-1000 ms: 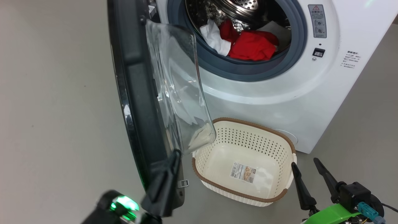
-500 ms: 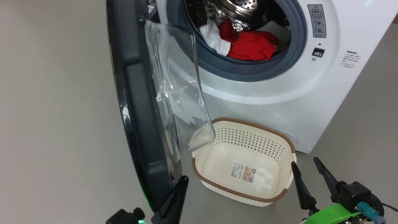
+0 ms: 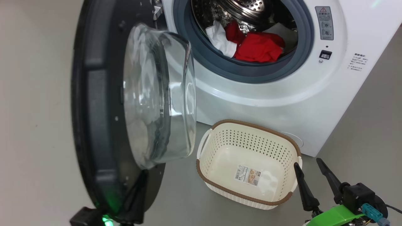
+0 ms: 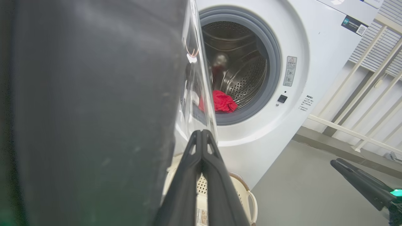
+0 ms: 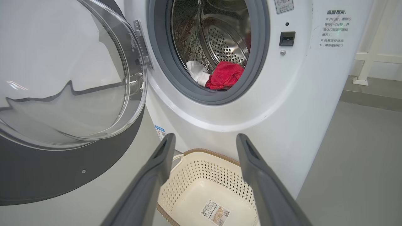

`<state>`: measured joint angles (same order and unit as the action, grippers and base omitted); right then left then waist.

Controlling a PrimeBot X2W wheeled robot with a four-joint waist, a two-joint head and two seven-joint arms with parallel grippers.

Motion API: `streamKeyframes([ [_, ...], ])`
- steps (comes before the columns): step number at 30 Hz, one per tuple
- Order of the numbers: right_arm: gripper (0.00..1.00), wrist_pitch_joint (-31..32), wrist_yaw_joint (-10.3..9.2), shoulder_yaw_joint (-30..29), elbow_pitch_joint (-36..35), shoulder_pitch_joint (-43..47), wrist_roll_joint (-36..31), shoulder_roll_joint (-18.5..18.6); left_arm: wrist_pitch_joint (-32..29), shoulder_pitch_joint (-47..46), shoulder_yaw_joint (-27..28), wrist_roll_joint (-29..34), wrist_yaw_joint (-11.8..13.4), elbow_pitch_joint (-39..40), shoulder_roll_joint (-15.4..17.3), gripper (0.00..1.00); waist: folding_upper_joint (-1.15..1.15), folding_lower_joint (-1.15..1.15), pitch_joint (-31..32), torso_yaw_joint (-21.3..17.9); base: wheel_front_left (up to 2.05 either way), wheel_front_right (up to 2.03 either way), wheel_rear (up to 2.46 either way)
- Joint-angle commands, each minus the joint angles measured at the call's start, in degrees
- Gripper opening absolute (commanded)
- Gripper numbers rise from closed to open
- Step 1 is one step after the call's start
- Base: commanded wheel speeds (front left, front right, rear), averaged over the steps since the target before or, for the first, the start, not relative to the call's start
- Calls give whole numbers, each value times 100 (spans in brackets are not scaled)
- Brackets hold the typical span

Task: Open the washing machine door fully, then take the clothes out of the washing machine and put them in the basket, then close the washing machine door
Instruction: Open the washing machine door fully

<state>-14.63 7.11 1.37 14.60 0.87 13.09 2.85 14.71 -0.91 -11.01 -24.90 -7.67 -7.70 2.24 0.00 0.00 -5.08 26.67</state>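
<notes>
We found the washing machine door (image 3: 94, 110) swung out to the left of the washing machine (image 3: 267, 94). Its black rim was cut off by the top edge of the head view, and its clear glass bowl (image 3: 157, 100) bulged toward the opening. The left gripper was in front of the door's lower inner face, dark against the black. We could make out a dark wedge of finger lying along the bottom of the rim, but not whether it actually touched. From the left wrist, its two fingers were pressed flat together with nothing between them, just beside the glass. The door's dark, blurred inner face covered the left half of that view.

The basket (image 3: 251, 123) stood on the floor (image 3: 37, 125) right in front of the machine, below the opening, with a paper label (image 3: 248, 174) on its bottom. The right gripper (image 3: 307, 163) hung low at the right, fingers spread wide and holding nothing, one tip overlapping the basket's right end in the head view.

The clothes (image 3: 256, 47) lay at the lower front of the drum (image 3: 251, 9), red with a white piece at their left. We could not tell how many pieces there were, and the glass hid part of them from the left wrist.
</notes>
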Motion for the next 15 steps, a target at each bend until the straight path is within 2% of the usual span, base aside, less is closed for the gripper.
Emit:
streamKeyframes([
  [1,100,-37,37,158,-157,-86,14,3,29,-85,383,62,19,87,64,0,0,0,-7,6,0,0,0],
  [15,100,-37,37,214,-159,-121,-9,3,29,-454,2008,335,19,-305,141,0,0,0,-112,-72,0,0,0],
])
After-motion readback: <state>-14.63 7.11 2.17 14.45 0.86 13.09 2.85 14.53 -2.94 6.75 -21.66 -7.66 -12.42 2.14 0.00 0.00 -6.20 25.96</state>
